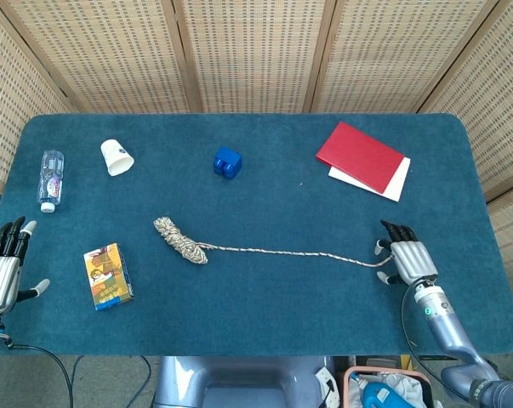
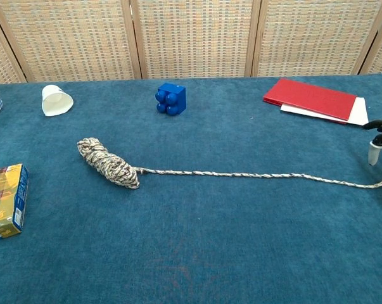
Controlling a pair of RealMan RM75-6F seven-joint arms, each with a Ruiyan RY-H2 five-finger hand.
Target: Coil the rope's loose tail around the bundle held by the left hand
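The braided rope's bundle (image 1: 179, 240) (image 2: 108, 163) lies loose on the blue table (image 1: 265, 195), left of middle. Its tail (image 1: 299, 252) (image 2: 260, 175) runs straight to the right. My right hand (image 1: 407, 259) hovers with fingers spread over the tail's far end, which it hides in the head view. The chest view shows only its fingertips (image 2: 373, 154) at the right edge, beside the tail's end, and nothing is pinched. My left hand (image 1: 2, 272) is open over the table's left edge, far from the bundle and holding nothing.
A yellow box (image 1: 107, 276) lies front left, with a water bottle (image 1: 51, 179) and a tipped white cup (image 1: 116, 157) behind it. A blue block (image 1: 227, 162) sits at mid back. A red book (image 1: 360, 156) on white paper (image 1: 399, 183) lies back right.
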